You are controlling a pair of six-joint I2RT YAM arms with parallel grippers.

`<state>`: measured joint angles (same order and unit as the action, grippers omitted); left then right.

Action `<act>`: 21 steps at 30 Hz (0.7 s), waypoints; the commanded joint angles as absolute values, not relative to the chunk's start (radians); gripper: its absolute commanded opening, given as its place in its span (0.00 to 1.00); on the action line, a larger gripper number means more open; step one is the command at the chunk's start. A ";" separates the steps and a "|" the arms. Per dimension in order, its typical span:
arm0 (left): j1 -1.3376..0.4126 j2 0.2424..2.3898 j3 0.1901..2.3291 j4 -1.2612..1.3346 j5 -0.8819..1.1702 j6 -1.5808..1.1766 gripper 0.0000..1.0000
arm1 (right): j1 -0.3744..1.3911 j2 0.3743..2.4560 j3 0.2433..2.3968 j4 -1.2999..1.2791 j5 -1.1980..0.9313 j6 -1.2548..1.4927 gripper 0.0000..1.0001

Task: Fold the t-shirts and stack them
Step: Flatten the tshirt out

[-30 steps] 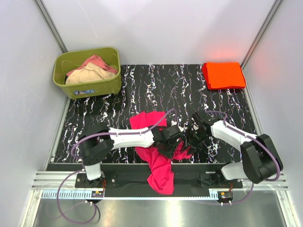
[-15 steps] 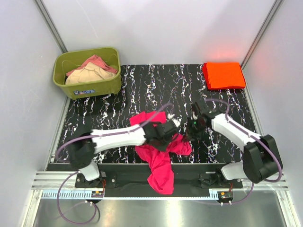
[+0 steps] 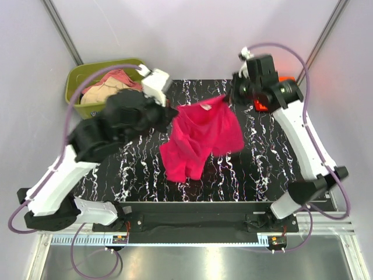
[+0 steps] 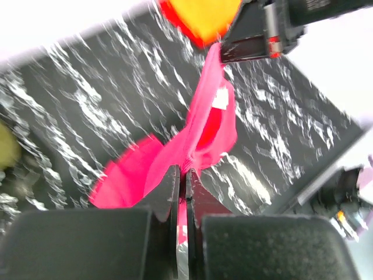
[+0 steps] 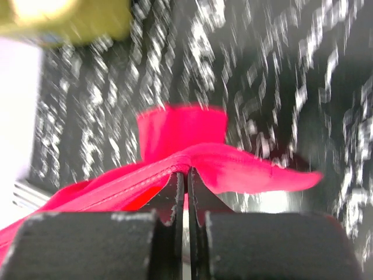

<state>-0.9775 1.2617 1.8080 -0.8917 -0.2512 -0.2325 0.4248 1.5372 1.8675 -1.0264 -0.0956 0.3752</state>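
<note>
Aloft, left hand [image 4: 182, 175] and right hand [image 5: 182, 175] clamp the pink t-shirt [image 3: 201, 137]; orange t-shirt [image 4: 201, 14] half-hidden.

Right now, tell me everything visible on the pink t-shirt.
The pink t-shirt is plain hot-pink soft cloth with a small white tag at the neckline. It hangs above the black marbled table, its top edge stretched between the left gripper and the right gripper, both shut on the fabric. It is rumpled and unfolded, drooping to a low end; whether that end touches the table is unclear.
</note>
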 commanded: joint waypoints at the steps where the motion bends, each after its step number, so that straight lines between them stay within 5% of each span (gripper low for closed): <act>1: -0.962 1.230 1.971 -0.986 -0.376 -0.108 0.00 | 0.422 1.673 2.131 -1.061 -0.049 0.308 0.00; 8: -0.943 1.175 2.247 -0.986 -0.615 -0.006 0.00 | 0.422 2.127 3.059 -0.964 -0.321 0.396 0.00; 14: -0.945 1.114 2.381 -0.845 -0.558 0.124 0.00 | 0.462 1.950 2.623 -0.301 -0.503 0.655 0.00; 21: -0.948 0.996 2.407 -0.669 -0.488 0.147 0.00 | 0.465 2.020 2.813 -0.282 -0.502 0.776 0.00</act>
<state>-0.9504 1.1160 2.3608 -0.8879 -0.4709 0.0860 0.5217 2.0129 2.7533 -0.3920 -0.6224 0.7235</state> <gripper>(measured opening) 0.028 0.019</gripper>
